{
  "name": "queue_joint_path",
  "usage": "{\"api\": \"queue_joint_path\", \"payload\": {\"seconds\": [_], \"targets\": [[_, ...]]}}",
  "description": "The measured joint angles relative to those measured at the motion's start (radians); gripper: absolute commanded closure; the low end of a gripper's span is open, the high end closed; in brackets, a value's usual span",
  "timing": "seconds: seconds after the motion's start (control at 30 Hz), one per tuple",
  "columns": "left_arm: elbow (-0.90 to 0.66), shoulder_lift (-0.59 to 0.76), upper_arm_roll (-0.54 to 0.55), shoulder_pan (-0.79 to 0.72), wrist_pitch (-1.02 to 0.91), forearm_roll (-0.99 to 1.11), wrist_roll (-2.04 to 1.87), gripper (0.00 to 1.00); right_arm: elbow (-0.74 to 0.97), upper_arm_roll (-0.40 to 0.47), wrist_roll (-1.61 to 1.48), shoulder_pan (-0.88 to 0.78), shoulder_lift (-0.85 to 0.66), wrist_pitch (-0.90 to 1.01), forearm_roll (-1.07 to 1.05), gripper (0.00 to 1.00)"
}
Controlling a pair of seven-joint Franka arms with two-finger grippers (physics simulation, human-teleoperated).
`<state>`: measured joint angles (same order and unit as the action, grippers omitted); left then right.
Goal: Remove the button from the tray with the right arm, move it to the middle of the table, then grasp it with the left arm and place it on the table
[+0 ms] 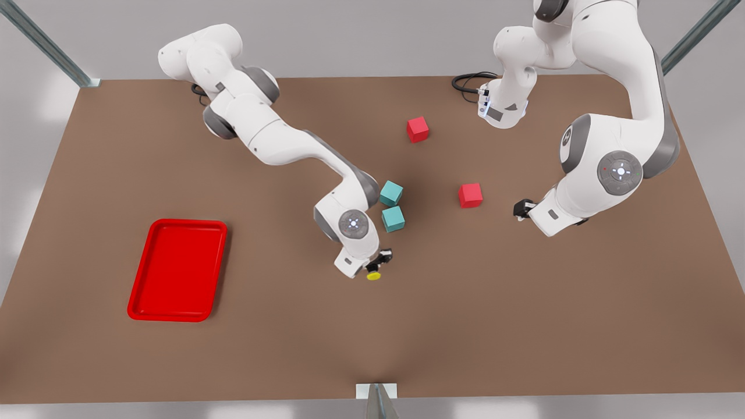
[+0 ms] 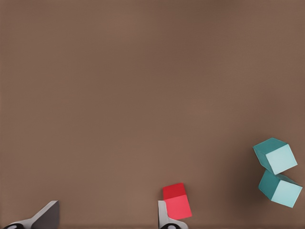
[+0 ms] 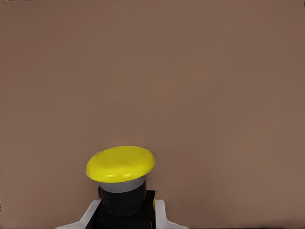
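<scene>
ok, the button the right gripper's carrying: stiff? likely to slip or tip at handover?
The button looks rigid: boxy dark base, hard glossy yellow cap. The right gripper pinches only the narrow base, so the wide cap probably makes it top-heavy and apt to twist. The left gripper hangs open beside a red cube.

Two teal cubes (image 1: 391, 193) (image 1: 393, 219) sat touching, one just behind the other, near table centre. One red cube (image 1: 470, 195) lay toward the front view's right of them; another red cube (image 1: 417, 129) farther back. Black cable (image 1: 468, 81) looped at the far edge.
</scene>
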<state>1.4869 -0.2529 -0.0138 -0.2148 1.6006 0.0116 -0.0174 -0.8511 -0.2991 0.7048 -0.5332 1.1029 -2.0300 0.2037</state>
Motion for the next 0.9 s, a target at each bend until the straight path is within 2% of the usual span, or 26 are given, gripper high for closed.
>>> {"api": "queue_joint_path", "payload": {"seconds": [0.07,0.2,0.27,0.33,0.4,0.43,0.5,0.57,0.67,0.77,0.9], "targets": [[0.000,-0.002,0.000,0.000,0.001,0.000,0.000,0.00,0.001,0.004,0.064,-0.002,0.007,-0.008,-0.002,0.01],[0.000,-0.003,0.000,0.000,0.004,0.000,0.000,0.00,-0.001,0.009,0.172,0.004,0.008,-0.025,-0.004,0.00],[-0.003,-0.007,0.000,-0.005,0.006,-0.001,-0.005,0.00,-0.015,-0.005,0.211,0.055,-0.041,-0.030,-0.007,0.00],[-0.008,-0.037,0.000,-0.031,0.011,-0.005,-0.025,0.00,-0.020,-0.028,0.219,0.137,-0.164,0.031,-0.009,0.00],[-0.081,-0.178,0.002,-0.126,0.040,-0.036,-0.095,0.00,-0.037,-0.037,0.172,0.293,-0.333,0.160,-0.010,0.00],[-0.103,-0.253,0.002,-0.184,0.081,-0.067,-0.146,0.00,-0.144,0.002,0.135,0.377,-0.462,0.216,-0.010,0.00],[-0.119,-0.383,0.003,-0.282,0.194,-0.145,-0.247,0.00,-0.500,0.081,0.057,0.463,-0.762,0.260,-0.026,0.00],[-0.123,-0.506,0.003,-0.371,0.348,-0.194,-0.335,0.00,-0.619,0.101,-0.015,0.520,-0.893,0.294,-0.051,0.00],[-0.144,-0.613,0.017,-0.416,0.555,-0.232,-0.443,0.00,-0.611,0.107,-0.116,0.568,-0.930,0.343,-0.075,0.00],[-0.280,-0.719,0.027,-0.423,0.689,-0.251,-0.530,0.00,-0.600,0.110,-0.202,0.591,-0.934,0.388,-0.085,0.00],[-0.354,-0.754,0.028,-0.431,0.773,-0.221,-0.621,0.00,-0.594,0.111,-0.295,0.643,-0.928,0.422,-0.089,0.00]]}}
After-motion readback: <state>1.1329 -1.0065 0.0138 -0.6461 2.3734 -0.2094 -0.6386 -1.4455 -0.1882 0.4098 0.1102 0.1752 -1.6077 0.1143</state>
